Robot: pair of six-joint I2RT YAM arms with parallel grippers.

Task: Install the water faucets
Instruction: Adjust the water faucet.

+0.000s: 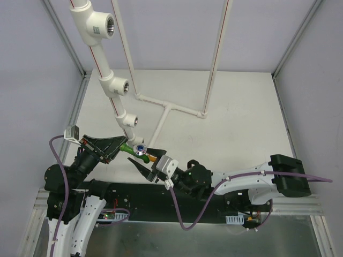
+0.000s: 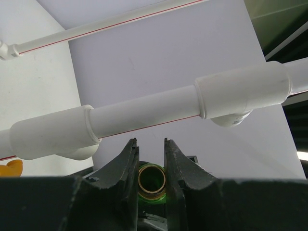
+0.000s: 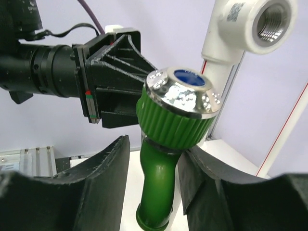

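Note:
The green faucet point(image 1: 130, 149) is held in the air below the lowest tee fitting point(image 1: 131, 122) of the white pipe. My left gripper point(image 1: 122, 145) is shut on its brass threaded end point(image 2: 152, 180), which faces the left wrist camera between the fingers point(image 2: 126, 161). The faucet's silver cap with a blue centre point(image 3: 185, 89) tops a ribbed green knob. My right gripper point(image 1: 141, 157) is open, its jaws on either side of the green spout point(image 3: 161, 192); the right finger point(image 3: 202, 178) is close under the knob. A small orange piece point(image 1: 151, 157) shows by the right fingers; I cannot tell what it is.
The white pipe point(image 1: 110, 75) carries four tee fittings with metal threaded holes point(image 3: 269, 21) and runs up to the far left. Thin white pipes point(image 1: 171, 110) lie on the white table. An orange-yellow object point(image 2: 9, 169) shows at the left edge.

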